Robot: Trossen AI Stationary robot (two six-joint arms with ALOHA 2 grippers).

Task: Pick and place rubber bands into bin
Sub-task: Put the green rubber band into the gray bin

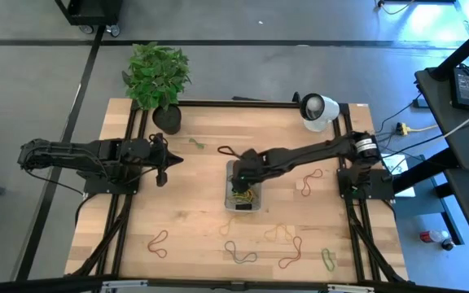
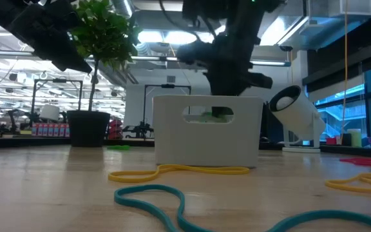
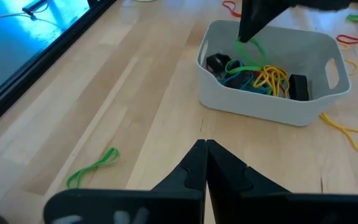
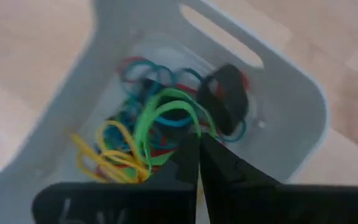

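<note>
My right gripper [image 4: 196, 163] over bin [image 1: 233, 199], tips nearly together, pinching green rubber band [image 4: 160, 112] above pile of yellow, blue, red bands inside. Bin mid-table. My left gripper [image 3: 205, 163] pressed together, empty, waiting off to left. Loose bands on table.

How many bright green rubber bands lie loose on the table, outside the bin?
2: one green band near the plant pot, another at the table's opposite corner, right arm's side. Arms may hide more.
</note>
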